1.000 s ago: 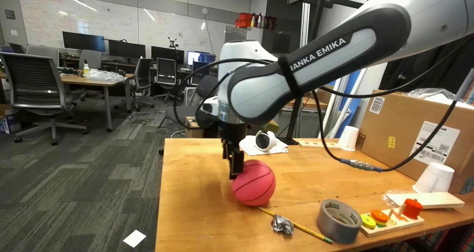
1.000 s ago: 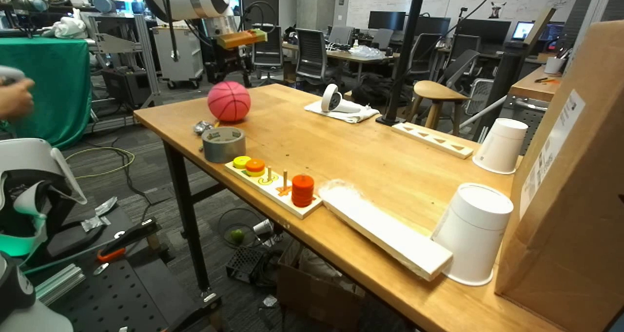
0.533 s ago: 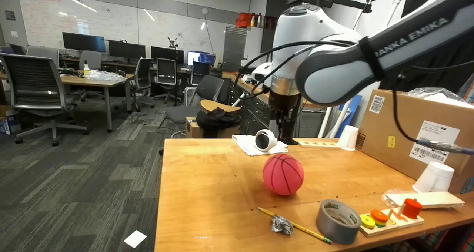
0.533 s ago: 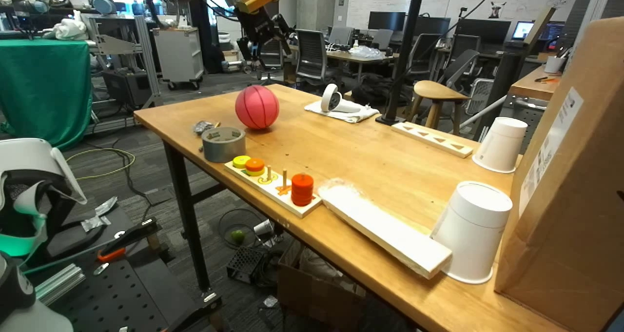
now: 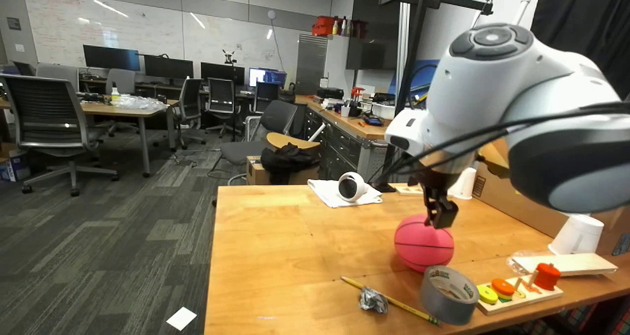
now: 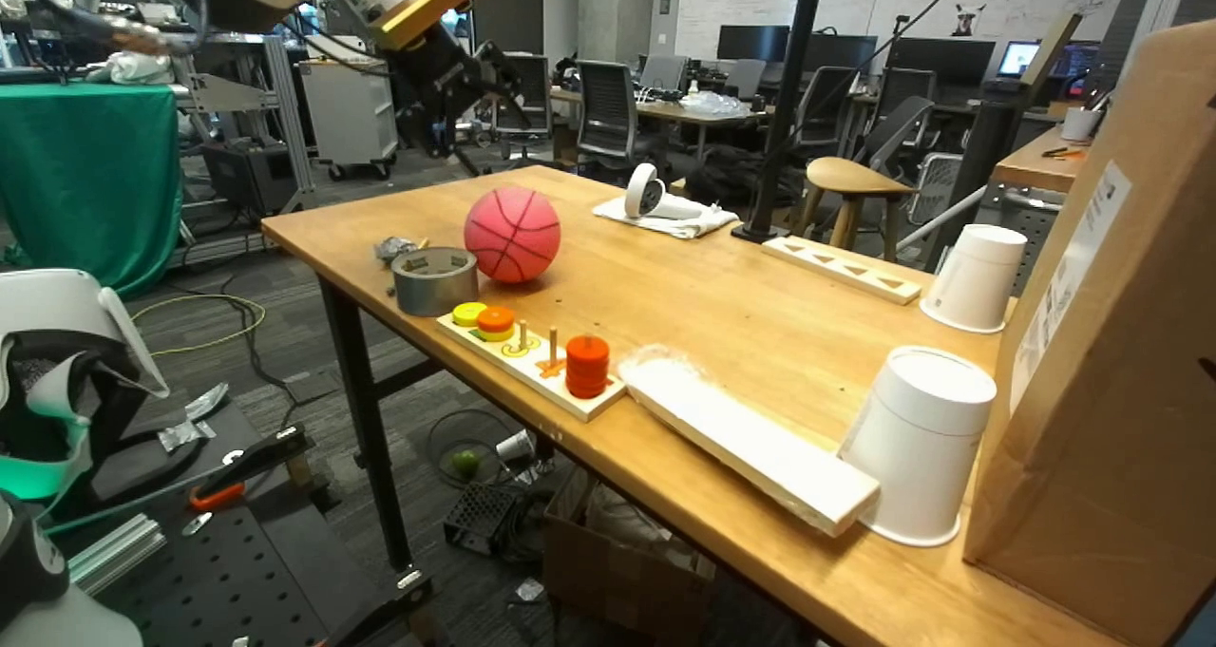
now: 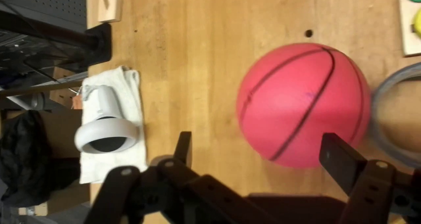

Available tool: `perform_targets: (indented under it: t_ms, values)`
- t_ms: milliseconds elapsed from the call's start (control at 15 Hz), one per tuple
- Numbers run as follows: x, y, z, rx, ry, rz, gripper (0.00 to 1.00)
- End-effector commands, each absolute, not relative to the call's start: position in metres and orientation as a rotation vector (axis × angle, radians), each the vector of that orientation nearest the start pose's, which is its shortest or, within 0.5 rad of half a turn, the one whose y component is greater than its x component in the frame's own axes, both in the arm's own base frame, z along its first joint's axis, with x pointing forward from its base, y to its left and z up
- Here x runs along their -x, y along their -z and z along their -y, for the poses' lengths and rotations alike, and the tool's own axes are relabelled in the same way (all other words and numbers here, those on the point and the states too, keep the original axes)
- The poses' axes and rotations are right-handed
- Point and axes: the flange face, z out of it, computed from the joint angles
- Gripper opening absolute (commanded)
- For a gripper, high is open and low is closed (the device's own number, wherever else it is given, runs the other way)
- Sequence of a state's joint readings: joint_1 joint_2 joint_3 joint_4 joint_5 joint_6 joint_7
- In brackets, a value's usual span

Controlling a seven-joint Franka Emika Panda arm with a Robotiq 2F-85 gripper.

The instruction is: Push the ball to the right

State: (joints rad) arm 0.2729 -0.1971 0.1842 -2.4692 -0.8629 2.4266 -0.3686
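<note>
The ball, pinkish-red with dark seam lines, rests on the wooden table right beside the grey tape roll. It also shows in an exterior view and the wrist view. I cannot tell whether ball and roll touch. My gripper overlaps the ball's upper right part in that exterior view. In an exterior view the gripper hangs above the table, with a gap to the ball. In the wrist view the gripper has its fingers wide apart with nothing between them; the right finger overlaps the ball's edge.
A pencil and a foil ball lie near the roll. A ring-stacking board, a white plank, white cups and a large cardboard box line the table. A white controller lies on a cloth.
The ball has rolled rightward in both exterior views, up to the tape roll. My gripper was beside the ball and rose away. A person's hand has left the view.
</note>
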Motion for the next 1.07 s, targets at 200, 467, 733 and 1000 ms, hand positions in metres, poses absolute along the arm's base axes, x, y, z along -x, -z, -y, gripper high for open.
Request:
perform_targets:
  t_ms: [200, 467, 733, 1000]
  values:
    - [-0.328, -0.327, -0.177, -1.942, -0.143, -1.75, 1.0]
    - [-0.334, -0.322, -0.186, -1.958, -0.135, -1.788, 1.0]
    - [-0.337, -0.333, -0.186, -1.952, -0.173, -1.785, 1.0]
    - [-0.343, -0.34, -0.175, -1.983, -0.152, -1.72, 1.0]
